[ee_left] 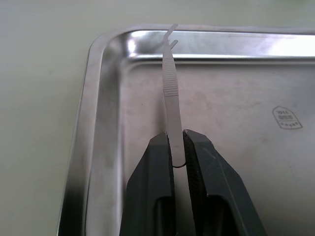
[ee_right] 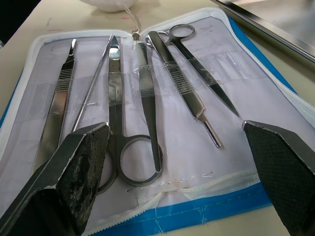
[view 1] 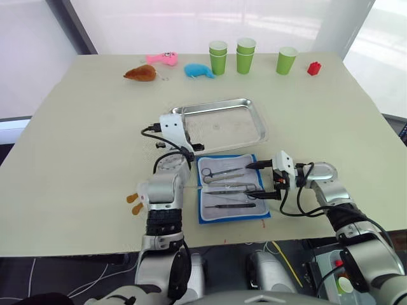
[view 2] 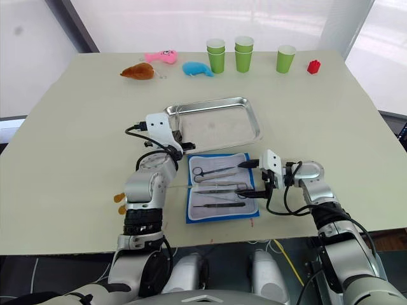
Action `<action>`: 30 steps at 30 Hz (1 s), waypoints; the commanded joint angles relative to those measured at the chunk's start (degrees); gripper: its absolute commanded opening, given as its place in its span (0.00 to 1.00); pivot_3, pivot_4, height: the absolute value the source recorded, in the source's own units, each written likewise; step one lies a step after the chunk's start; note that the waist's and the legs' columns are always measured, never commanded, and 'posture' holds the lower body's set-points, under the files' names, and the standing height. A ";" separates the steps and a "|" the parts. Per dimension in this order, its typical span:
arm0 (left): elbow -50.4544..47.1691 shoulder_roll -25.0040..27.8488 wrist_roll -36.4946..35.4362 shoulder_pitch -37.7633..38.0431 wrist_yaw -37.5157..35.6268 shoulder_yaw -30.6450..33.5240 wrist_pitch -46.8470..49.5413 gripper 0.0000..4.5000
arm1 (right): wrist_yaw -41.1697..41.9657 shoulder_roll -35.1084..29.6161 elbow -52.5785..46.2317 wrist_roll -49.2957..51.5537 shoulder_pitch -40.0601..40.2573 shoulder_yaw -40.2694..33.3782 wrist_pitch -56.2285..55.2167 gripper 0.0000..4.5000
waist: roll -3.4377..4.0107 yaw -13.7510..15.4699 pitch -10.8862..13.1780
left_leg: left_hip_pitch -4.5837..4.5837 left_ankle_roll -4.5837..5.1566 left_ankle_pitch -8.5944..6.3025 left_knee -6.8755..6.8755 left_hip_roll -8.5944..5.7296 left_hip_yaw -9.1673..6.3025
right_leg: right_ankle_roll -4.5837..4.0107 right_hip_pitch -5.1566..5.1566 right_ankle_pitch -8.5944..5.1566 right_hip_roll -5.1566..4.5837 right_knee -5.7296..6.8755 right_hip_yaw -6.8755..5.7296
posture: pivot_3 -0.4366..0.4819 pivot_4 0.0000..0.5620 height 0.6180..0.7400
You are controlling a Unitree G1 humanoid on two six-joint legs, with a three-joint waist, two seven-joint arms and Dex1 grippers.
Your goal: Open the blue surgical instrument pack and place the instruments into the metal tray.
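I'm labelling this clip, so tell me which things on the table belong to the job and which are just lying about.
Job: blue surgical instrument pack, open; instruments in its lining; thin instrument in left gripper; metal tray; right gripper, open.

Lying about: green cups, red block, three plush toys.

A broad pale cream desk (view 1: 76,146) fills the middle of the scene, its surface matte and evenly lit. Behind the far edge the backdrop glows white, bright daylight washing through what looks like frosted window panels (view 1: 191,22). A dark slanted frame bar (view 1: 79,25) cuts across the upper left, and a pale column (view 1: 346,25) stands at the upper right. Below the near edge of the desk, dark grey floor (view 1: 63,276) shows, with a thin white cable (view 1: 25,279) trailing on the left and a yellow cable (view 1: 289,267) on the right.
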 commanded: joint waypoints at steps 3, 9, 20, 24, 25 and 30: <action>-0.99 -1.02 0.24 -0.17 1.86 0.41 1.14 0.01 | 0.62 -0.28 3.11 -4.50 3.09 4.16 1.91 1.00 | 0.00 0.00 0.00 | 0.00 0.00 0.00 0.00 0.00 0.00 | 0.00 0.00 0.00 0.00 0.00 -0.01 | 0.48 0.27 1.00; -1.61 -1.41 0.17 -0.35 3.37 1.01 3.54 0.01 | 0.53 -0.18 3.21 -4.50 3.12 4.17 1.85 1.00 | 0.00 -0.01 0.00 | 0.01 0.00 0.00 -0.01 -0.01 0.01 | 0.00 0.01 0.00 0.00 0.00 -0.01 | 0.48 0.27 1.00; -1.58 -2.10 -0.11 -0.85 4.54 2.10 5.33 0.01 | 0.38 0.25 3.15 -4.33 3.26 4.13 1.50 1.00 | -0.01 -0.04 -0.02 | 0.02 -0.01 0.00 -0.03 -0.01 0.01 | 0.00 0.02 0.00 0.00 -0.02 -0.02 | 0.48 0.27 1.00; -1.57 -2.09 0.11 -0.99 4.93 2.06 5.64 0.01 | 0.35 0.26 3.24 -4.34 3.22 4.09 1.44 1.00 | 0.00 -0.05 -0.02 | 0.02 -0.01 0.00 -0.03 -0.01 0.01 | 0.00 0.02 0.00 0.00 -0.02 -0.02 | 0.48 0.27 1.00; -1.54 -2.06 0.24 -1.01 5.05 2.01 5.62 0.01 | 0.35 0.25 3.25 -4.33 3.22 4.07 1.44 1.00 | 0.00 -0.05 -0.02 | 0.02 -0.01 0.00 -0.04 -0.01 0.01 | 0.00 0.02 0.00 0.00 -0.03 -0.02 | 0.48 0.27 1.00; -1.89 -2.48 -0.31 -0.97 5.02 2.11 5.33 0.01 | 0.36 0.15 3.27 -4.28 3.29 3.99 1.45 1.00 | -0.01 -0.06 -0.02 | 0.02 -0.01 0.00 -0.04 -0.01 0.01 | 0.00 0.02 0.00 0.00 -0.04 -0.02 | 0.48 0.27 1.00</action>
